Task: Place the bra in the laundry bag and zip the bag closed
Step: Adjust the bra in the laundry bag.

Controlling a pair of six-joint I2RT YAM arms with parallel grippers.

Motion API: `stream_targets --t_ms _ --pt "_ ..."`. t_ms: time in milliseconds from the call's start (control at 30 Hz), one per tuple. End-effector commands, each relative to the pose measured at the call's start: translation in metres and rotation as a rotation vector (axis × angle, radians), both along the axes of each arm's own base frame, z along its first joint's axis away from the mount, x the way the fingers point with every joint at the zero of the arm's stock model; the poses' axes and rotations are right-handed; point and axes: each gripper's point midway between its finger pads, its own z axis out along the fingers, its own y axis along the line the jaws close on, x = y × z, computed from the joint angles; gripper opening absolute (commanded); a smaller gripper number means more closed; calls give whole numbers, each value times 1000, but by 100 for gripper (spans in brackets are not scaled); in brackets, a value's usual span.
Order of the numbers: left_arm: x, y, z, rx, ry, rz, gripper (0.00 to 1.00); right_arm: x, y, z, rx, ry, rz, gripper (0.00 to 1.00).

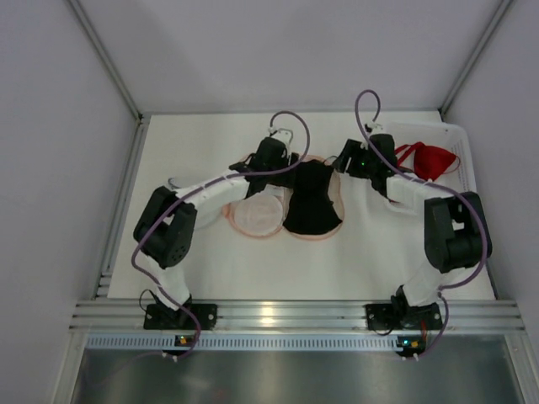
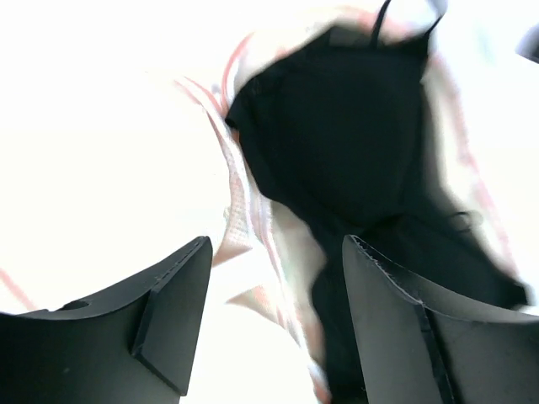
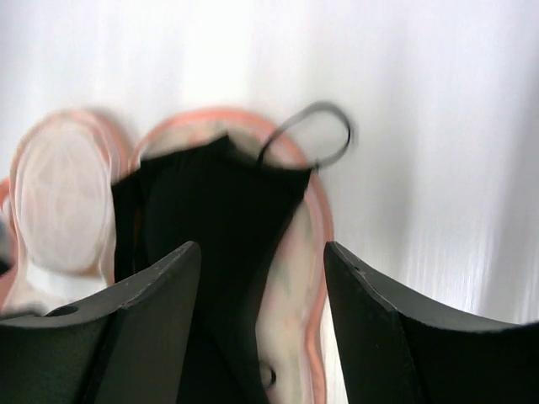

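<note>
A black bra [image 1: 313,202] lies in the right half of the laundry bag [image 1: 257,217], a white mesh shell with pink trim spread open on the table. My left gripper [image 1: 271,168] hovers at the bag's far edge, between its two halves. In the left wrist view the left gripper [image 2: 274,252] is open over the pink-trimmed bag [image 2: 253,219], with the bra [image 2: 345,143] just right of it. My right gripper [image 1: 344,160] hangs open by the bag's far right rim. In the right wrist view the right gripper [image 3: 263,252] frames the bra [image 3: 210,210] and the bag's rim [image 3: 316,219], holding nothing.
A white basket [image 1: 461,139] stands at the back right with a red garment [image 1: 434,160] in it. Grey walls close the table on the left, right and back. A metal rail runs along the near edge by the arm bases.
</note>
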Motion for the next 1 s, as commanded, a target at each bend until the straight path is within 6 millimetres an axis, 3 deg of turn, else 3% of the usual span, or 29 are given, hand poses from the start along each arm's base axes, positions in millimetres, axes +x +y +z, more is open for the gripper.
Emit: stream_targets --t_ms 0,33,67,100,133,200,267,400,633,967 --pt "-8 10 48 -133 -26 119 70 51 -5 37 -40 -132 -76 61" --pt "-13 11 53 -160 -23 126 69 65 -5 35 -41 -131 -98 59" --pt "-21 12 44 -166 7 130 69 70 -5 33 -43 -124 -108 58" --pt "-27 8 43 -196 34 125 69 75 -5 18 -51 -91 -120 57" --pt "-31 7 43 -201 39 120 68 84 -6 21 -60 -102 -135 57" --pt "-45 0 31 -197 77 101 68 88 -10 2 -100 -57 -135 56" --pt "-56 -6 22 -206 115 90 68 95 -8 2 -113 -53 -128 55" --pt "-75 -6 -1 -207 187 109 67 100 -9 -20 -158 -9 -104 46" --pt "-80 -10 -15 -182 213 91 66 111 -11 -32 -176 22 -128 47" --pt "-80 -7 -16 -170 203 99 66 95 -5 -58 -203 121 -128 42"
